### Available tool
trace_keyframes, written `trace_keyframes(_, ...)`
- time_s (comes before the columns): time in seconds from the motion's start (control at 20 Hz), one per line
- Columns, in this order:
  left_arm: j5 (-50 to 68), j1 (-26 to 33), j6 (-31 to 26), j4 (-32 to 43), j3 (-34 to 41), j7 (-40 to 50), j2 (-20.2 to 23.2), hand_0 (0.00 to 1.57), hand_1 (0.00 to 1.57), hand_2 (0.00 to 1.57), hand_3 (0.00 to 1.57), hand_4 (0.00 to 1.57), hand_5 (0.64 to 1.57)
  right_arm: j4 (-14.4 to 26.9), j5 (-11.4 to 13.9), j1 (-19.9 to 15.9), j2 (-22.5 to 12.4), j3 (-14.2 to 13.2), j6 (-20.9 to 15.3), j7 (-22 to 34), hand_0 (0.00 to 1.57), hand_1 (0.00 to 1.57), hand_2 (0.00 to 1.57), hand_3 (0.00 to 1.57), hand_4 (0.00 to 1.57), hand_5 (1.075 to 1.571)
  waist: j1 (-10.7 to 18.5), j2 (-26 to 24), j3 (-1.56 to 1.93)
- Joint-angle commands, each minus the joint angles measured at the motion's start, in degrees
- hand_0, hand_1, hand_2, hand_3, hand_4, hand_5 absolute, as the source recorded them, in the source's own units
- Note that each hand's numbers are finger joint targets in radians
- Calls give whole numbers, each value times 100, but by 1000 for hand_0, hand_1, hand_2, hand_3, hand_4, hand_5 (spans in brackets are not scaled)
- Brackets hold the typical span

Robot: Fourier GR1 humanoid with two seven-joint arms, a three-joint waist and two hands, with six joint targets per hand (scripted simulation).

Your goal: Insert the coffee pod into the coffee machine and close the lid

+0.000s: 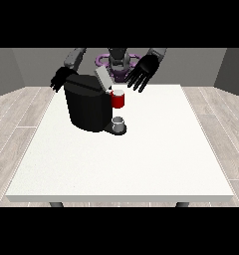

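The black coffee machine (86, 107) stands on the white table (141, 159), left of the middle near the far edge. Its grey lid (102, 78) is tilted up and open. A red thing at the machine (118, 99) sits at its front right side. Below that, a grey thing (119, 122) stands on the machine's dark base; I cannot tell it for the pod. The hand at the view's right (143, 71) hovers above and right of the red thing, fingers spread and pointing down, holding nothing visible. The hand at the view's left (59, 79) hangs behind the machine's far left corner, fingers relaxed.
The robot's torso (119, 62) is behind the table's far edge. Wooden floor surrounds the table. The table's near edge (121, 198) runs across the view's bottom.
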Motion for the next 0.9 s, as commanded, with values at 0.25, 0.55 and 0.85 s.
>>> trace_keyframes(0.25, 1150, 697, -67, -102, 904, 148, -764, 0, 0, 0, 0, 0, 1571, 205, -223, 637, -26, -249, 46, 10, 0, 0, 0, 0, 387, 1571, 531, -1057, -3)
trace_keyframes(0.55, 2120, 1838, -142, -218, 1496, -461, -1451, 0, 0, 0, 0, 0, 1571, 277, -337, 1218, -199, -482, 146, -120, 0, 0, 0, 0, 370, 1571, 1059, -1724, -3)
trace_keyframes(0.85, 2625, 2566, -361, -342, 1764, -407, -1628, 0, 0, 0, 0, 142, 1571, -128, 2, 1434, -306, -125, 182, 31, 0, 0, 0, 0, 357, 1571, 1273, -2296, -4)
